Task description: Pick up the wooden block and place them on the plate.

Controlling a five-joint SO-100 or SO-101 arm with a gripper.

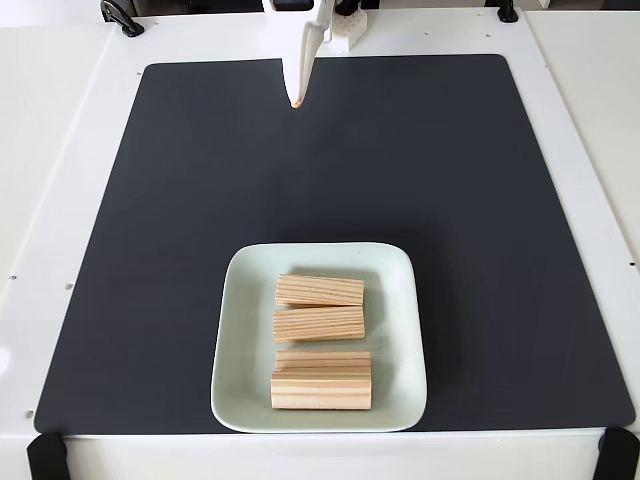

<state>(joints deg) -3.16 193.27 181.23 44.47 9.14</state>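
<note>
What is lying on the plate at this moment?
Four wooden blocks lie on the plate, roughly in a column: two apart at the top, two close together at the bottom. They cover the plate's middle, so its surface there cannot be seen.

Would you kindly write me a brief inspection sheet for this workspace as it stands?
Surface: dark mat on a white table.
Job's things: four wooden blocks lie on the plate, the nearest two touching.
Clutter: nothing seen.
Grippers: gripper at the mat's far edge, tip pointing down, holding nothing; fully shut.
Cables: nothing seen.
Surroundings: black clamps at the table edges.
</note>
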